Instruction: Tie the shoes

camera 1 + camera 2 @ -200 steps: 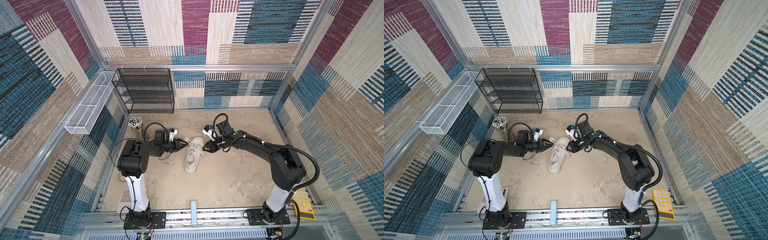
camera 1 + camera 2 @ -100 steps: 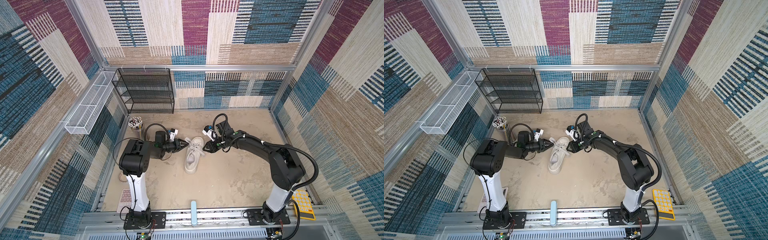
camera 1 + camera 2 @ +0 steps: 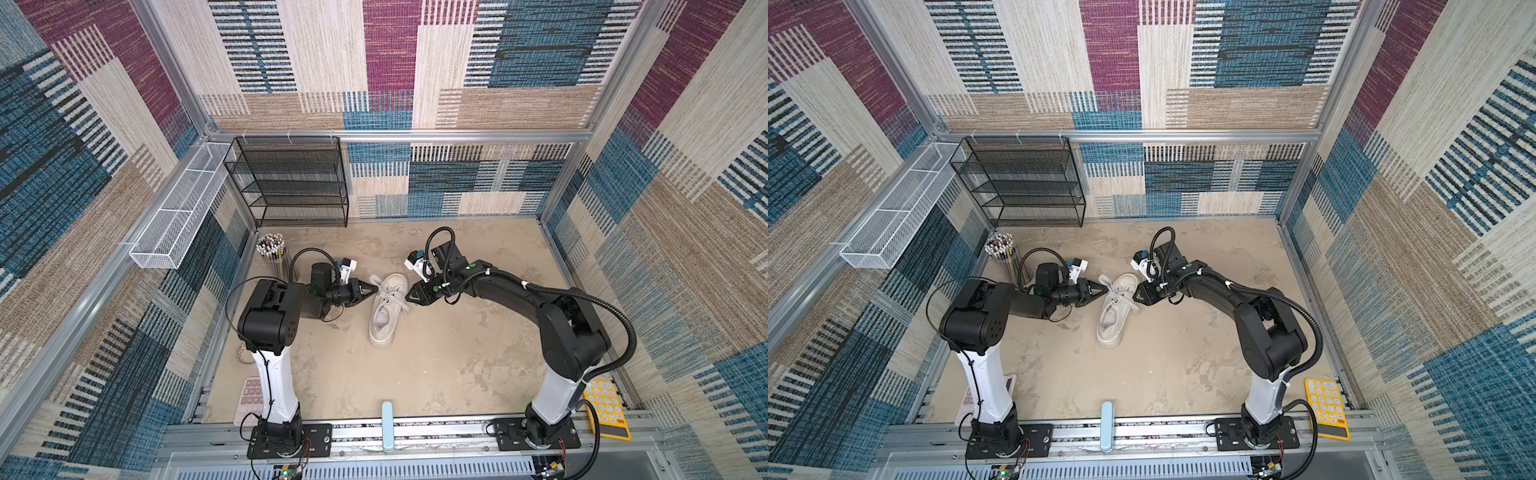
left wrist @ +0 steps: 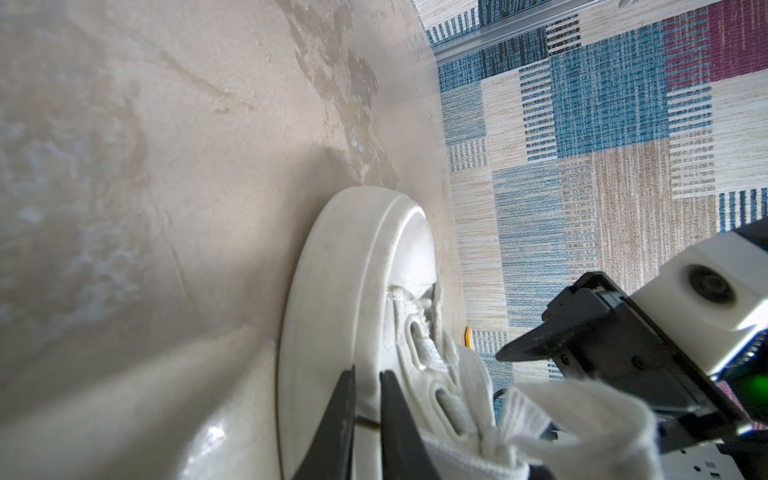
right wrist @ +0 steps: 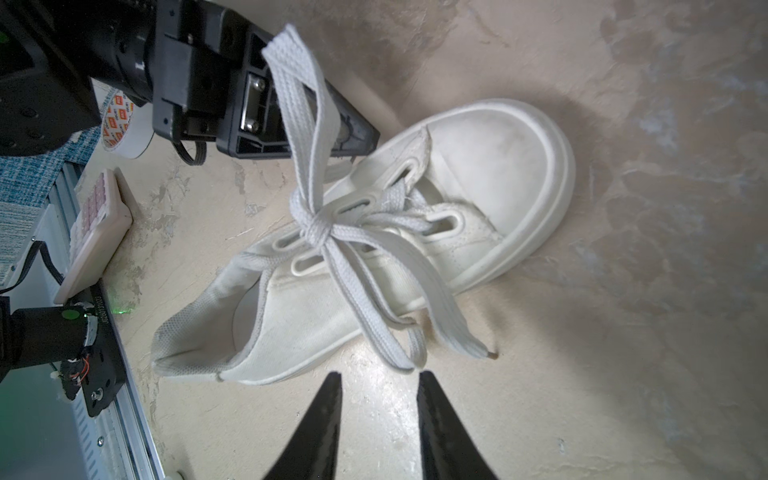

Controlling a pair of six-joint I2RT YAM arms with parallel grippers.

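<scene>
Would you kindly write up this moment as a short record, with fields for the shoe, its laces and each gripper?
Sneaker: white, upright on the table, toe toward the back wall.
Laces: knotted into a bow with two loops.
Left gripper: jaws almost closed, beside the left loop; whether it grips any lace cannot be told.
Right gripper: open, holding nothing, fingertips just short of the right loop.
Surroundings: pen cup, black rack.
</scene>
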